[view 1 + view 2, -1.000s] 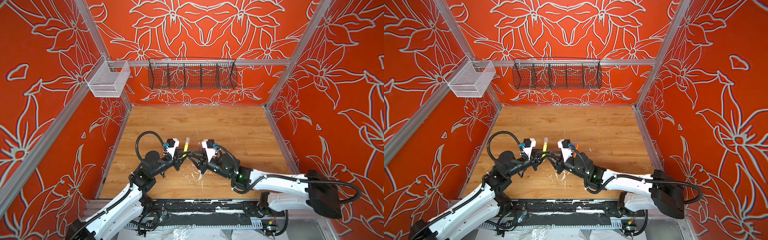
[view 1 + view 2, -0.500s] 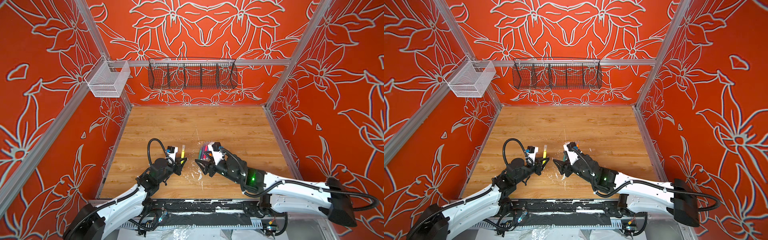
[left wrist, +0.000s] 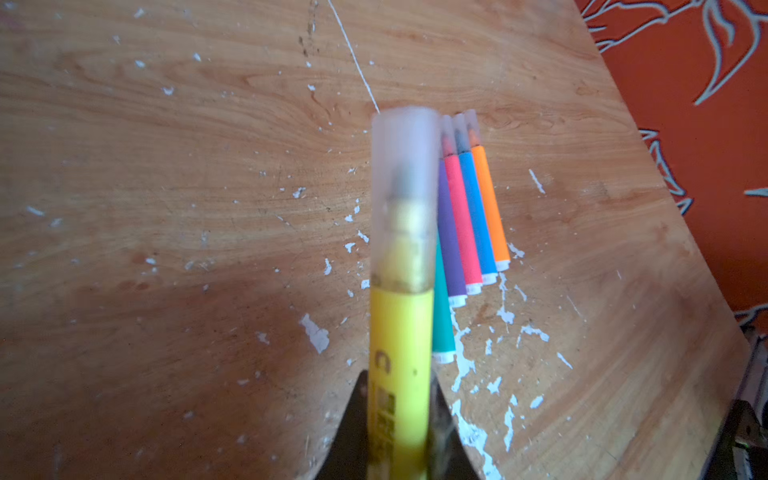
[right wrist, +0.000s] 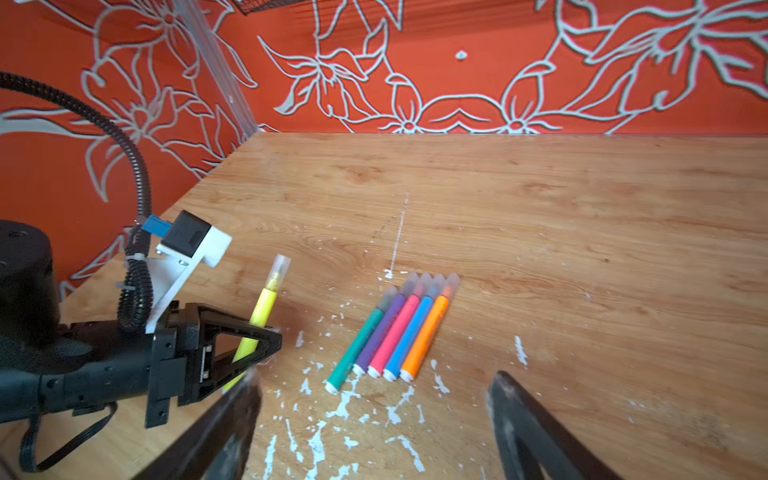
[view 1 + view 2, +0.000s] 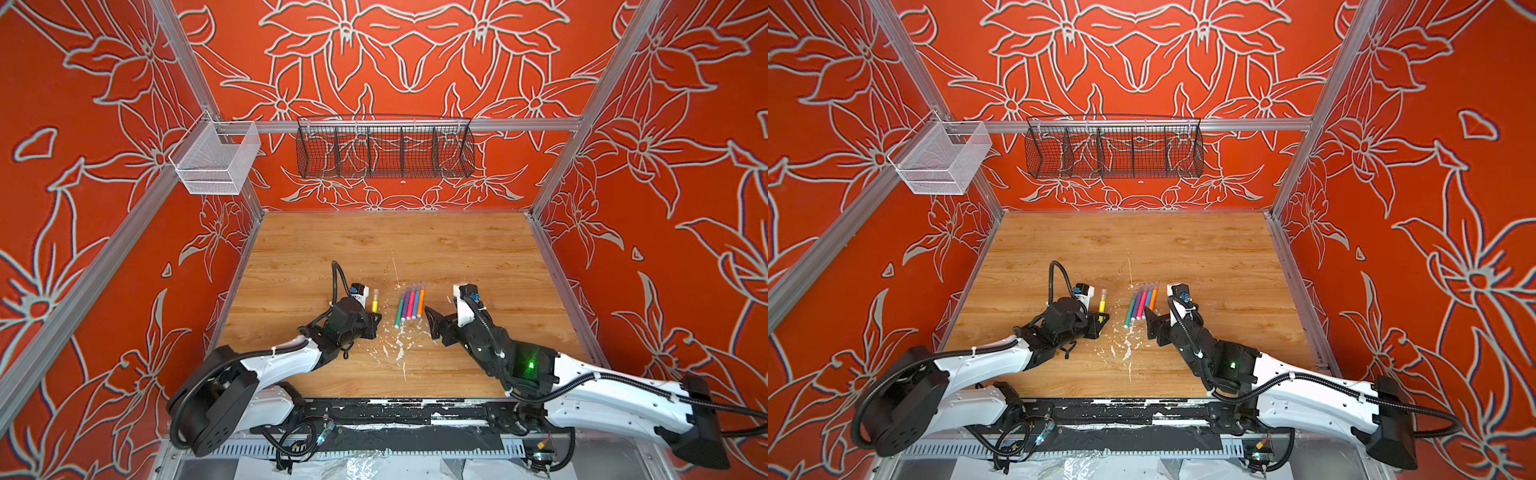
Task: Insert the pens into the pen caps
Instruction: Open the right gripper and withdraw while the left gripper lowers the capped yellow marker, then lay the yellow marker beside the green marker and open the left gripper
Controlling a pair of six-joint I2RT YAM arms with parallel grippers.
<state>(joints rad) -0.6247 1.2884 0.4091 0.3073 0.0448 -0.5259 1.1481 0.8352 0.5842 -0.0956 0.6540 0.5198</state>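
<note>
Left tool (image 4: pixel 257 345): clamped on yellow pen (image 3: pixel 401 332), cap (image 3: pixel 405 187) fitted, tilted above desk (image 5: pixel 457 257). Right tool (image 5: pixel 432 325): jaws apart, empty, near five pens (image 4: pixel 395 332) side by side, caps (image 4: pixel 432 286) on. Capping apparently complete; next, lay yellow pen beside row and release. Wood desk, white paint flecks (image 4: pixel 345 403); orange floral walls (image 5: pixel 415 62), wire baskets (image 5: pixel 384 147).

Overhead stereo pair; low wrist close-ups

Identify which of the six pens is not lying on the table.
The yellow pen: the left gripper holds it up, while the other five lie together on the table.
</note>
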